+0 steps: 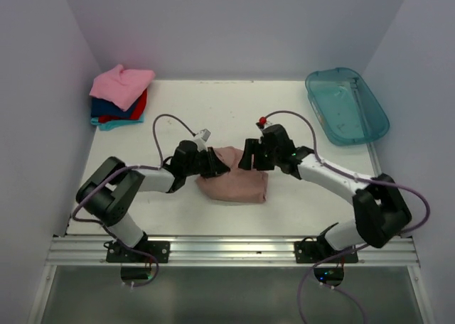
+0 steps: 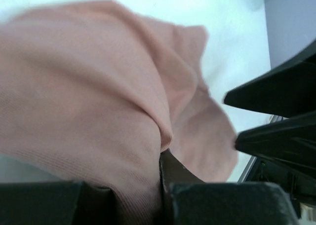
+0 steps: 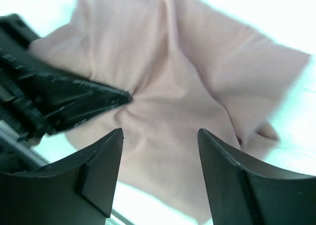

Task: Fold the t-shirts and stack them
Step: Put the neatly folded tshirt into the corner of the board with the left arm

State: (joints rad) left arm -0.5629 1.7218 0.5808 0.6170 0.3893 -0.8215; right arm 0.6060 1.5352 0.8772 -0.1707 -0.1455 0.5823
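The dusty pink-brown tee (image 1: 234,185) is shown bunched at the table's (image 1: 213,111) near centre, a pucker of cloth being pinched by the left gripper (image 1: 222,166), presumably so that a layer can be drawn over. The right gripper (image 1: 247,157) is held just above with jaws spread and empty; the folded stack (image 1: 121,96) is kept well apart, far left.
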